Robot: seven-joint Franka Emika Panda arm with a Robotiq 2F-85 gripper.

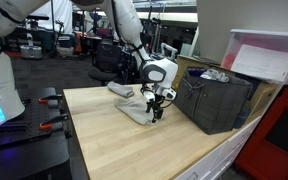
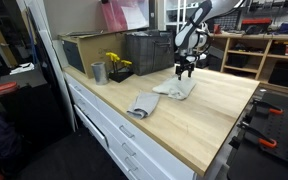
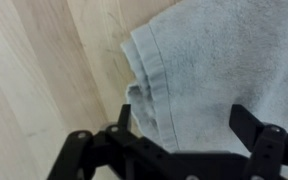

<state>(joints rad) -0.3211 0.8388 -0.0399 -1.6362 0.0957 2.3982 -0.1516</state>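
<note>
A grey towel (image 1: 136, 104) lies crumpled on the light wooden tabletop (image 1: 114, 140); it also shows in an exterior view (image 2: 162, 95) and covers the right part of the wrist view (image 3: 214, 70). My gripper (image 1: 159, 103) hangs just above the towel's end near the dark bin, fingers pointing down. In the wrist view the gripper (image 3: 182, 118) is open, its two black fingers spread wide over the towel's folded hem, with nothing between them. It also shows above the towel in an exterior view (image 2: 185, 70).
A dark fabric bin (image 1: 217, 98) stands on the table close beside the gripper. In an exterior view a grey crate (image 2: 149, 52), a cardboard box (image 2: 84, 50), a metal cup (image 2: 98, 72) and a small black tray with yellow items (image 2: 117, 68) line the back.
</note>
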